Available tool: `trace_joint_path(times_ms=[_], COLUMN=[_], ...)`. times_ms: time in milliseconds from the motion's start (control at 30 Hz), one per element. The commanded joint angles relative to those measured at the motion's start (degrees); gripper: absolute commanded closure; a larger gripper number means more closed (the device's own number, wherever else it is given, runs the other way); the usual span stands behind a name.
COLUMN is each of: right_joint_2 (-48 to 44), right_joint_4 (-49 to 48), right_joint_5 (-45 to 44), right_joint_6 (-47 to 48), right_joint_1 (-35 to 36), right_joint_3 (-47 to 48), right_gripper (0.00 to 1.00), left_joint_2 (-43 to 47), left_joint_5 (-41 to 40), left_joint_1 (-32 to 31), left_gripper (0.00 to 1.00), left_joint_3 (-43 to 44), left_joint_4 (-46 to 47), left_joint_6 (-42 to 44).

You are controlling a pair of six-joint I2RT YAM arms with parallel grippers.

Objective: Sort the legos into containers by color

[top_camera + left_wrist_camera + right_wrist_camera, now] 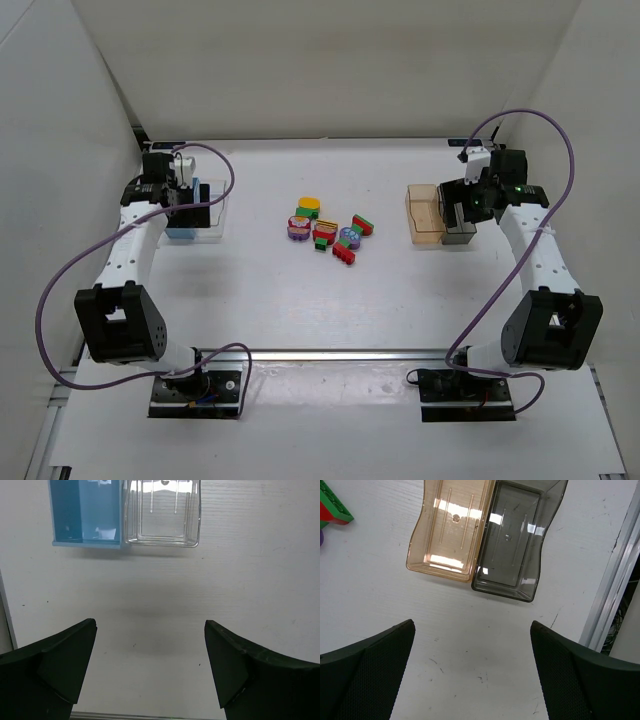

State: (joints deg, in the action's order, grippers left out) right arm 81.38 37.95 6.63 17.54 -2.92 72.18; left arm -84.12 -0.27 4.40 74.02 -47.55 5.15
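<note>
The legos (pixel 328 230) lie mid-frame, between the left arm (pixel 128 255) and right arm (pixel 538 255) (both jaws spread, empty), roughly equally near.

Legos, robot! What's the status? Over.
Left gripper open, right gripper open, both empty. Legos heaped mid-table, none sorted. Blue container, clear container, orange container, grey container look empty. Nothing blocking.

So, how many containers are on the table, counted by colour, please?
blue-tinted container: 1
clear container: 1
orange container: 1
dark grey container: 1
Total: 4
</note>
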Motion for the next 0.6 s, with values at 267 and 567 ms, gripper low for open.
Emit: trace_joint_path(times_ms=[267,567], right_joint_2=[-1.84,-1.67], right_joint_4=[-0.25,-0.78], right_joint_5=[2.59,1.37], right_joint_6=[1.44,-1.53], right_joint_1=[-0.16,-0.25], right_joint_3=[-0.38,0.77], right_gripper=[0.01,0.01], left_joint_2=[7.65,14.69], left_joint_5=[14.76,9.50], left_joint_1=[-0.36,-10.80], left_gripper=[0.01,0.14], left_joint_3=[0.95,-6.78], left_joint_4=[0.44,5.19], left_joint_6=[3.38,-14.19])
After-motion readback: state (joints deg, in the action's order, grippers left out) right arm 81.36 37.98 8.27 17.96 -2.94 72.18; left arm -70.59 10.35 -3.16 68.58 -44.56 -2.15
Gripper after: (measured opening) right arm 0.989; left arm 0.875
